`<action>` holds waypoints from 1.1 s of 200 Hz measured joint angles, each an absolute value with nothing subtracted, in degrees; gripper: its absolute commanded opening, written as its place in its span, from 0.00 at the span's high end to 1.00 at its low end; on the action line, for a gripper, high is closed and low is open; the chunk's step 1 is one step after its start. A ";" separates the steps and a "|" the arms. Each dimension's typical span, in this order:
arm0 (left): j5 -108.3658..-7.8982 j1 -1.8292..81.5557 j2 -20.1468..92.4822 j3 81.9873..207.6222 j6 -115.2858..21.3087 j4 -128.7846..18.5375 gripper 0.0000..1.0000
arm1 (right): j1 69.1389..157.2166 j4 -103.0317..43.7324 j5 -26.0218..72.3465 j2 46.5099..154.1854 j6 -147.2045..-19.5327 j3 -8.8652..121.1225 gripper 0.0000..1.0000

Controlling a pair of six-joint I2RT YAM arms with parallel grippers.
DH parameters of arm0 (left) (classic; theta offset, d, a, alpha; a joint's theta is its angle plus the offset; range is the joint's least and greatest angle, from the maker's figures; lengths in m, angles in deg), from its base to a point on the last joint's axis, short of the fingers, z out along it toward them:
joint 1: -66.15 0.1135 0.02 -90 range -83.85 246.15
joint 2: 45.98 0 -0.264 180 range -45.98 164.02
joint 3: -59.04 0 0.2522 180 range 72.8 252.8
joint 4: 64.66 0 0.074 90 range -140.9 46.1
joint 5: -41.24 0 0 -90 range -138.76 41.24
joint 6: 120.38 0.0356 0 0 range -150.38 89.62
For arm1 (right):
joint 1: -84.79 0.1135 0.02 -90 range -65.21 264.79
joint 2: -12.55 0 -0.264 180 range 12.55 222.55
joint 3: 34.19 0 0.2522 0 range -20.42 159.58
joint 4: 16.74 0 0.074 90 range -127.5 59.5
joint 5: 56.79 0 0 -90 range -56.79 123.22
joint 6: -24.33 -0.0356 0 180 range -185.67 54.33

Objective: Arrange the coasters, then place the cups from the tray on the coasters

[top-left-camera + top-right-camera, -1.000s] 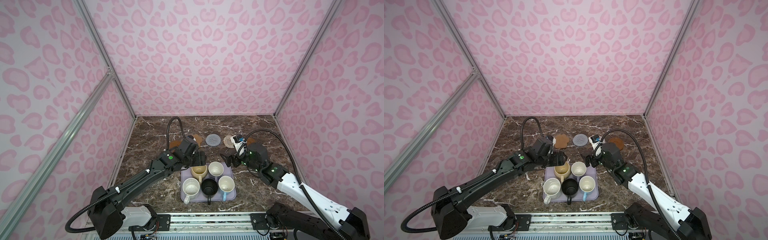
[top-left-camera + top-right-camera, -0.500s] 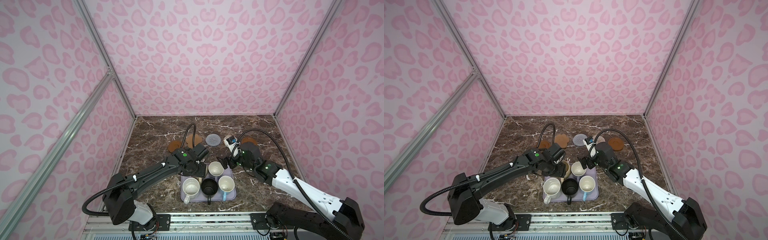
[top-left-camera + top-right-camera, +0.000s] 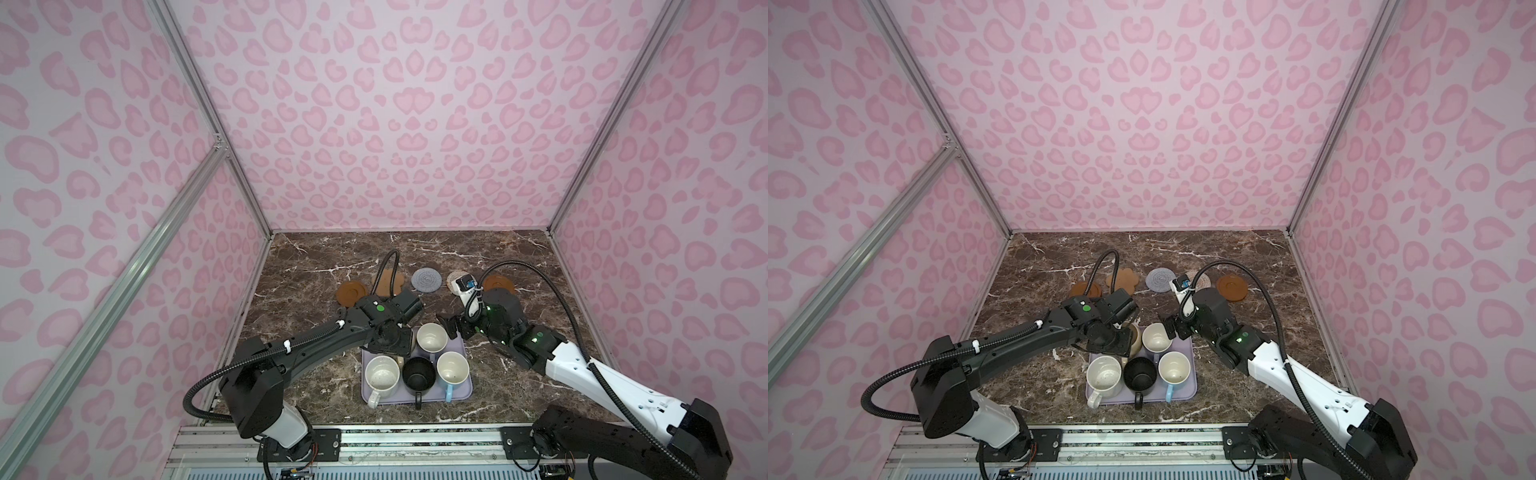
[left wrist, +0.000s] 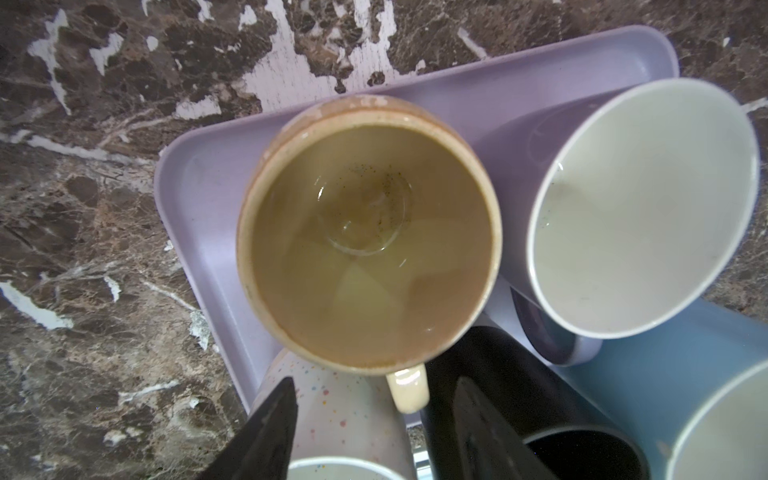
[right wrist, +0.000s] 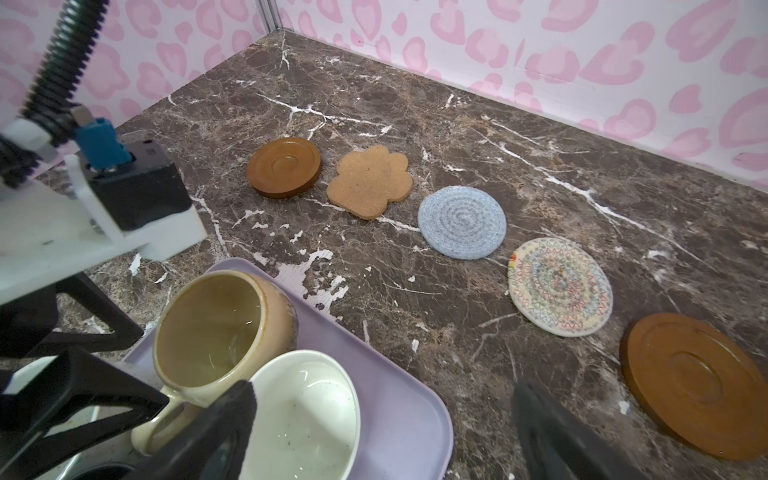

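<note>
Nearest my base, the lavender tray lies on the marble tabletop with all five mugs upright in it. The white speckled mug, black mug and light blue mug stand in the front row, handles toward me. Behind them, the yellow-beige mug and the lavender mug stand side by side. My left gripper hangs over the yellow-beige mug, its fingers parted to either side of that mug's handle, not pinching it and holding nothing. My right gripper hovers at the lavender mug's rim with its fingers spread wide and empty. Farther back, clear of the tray, the coasters lie flat in a row: the left brown disc coaster, tan paw-shaped coaster, blue-grey woven coaster, beige woven coaster and right brown disc coaster.
</note>
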State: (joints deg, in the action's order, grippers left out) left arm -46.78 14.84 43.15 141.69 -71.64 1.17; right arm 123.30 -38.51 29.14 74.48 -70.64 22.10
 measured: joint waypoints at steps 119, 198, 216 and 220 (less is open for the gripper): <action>-46.32 14.60 47.28 142.12 -71.20 1.52 0.51 | 123.25 -38.44 30.38 74.67 -70.86 22.05 0.02; -45.80 14.38 48.52 142.45 -71.11 1.06 0.63 | 123.25 -38.10 30.84 74.87 -71.06 22.05 0.02; -45.78 14.32 48.65 142.65 -71.09 1.04 0.62 | 123.19 -38.10 30.87 74.89 -71.06 22.05 0.02; -45.78 14.30 48.68 142.65 -71.11 1.04 0.62 | 123.19 -38.05 30.87 74.89 -71.06 22.05 0.02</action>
State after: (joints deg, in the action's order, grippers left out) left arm -45.78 14.30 48.68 142.65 -71.11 1.04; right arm 123.19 -38.05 30.87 74.89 -71.06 22.05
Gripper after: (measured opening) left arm 0.376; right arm 0.976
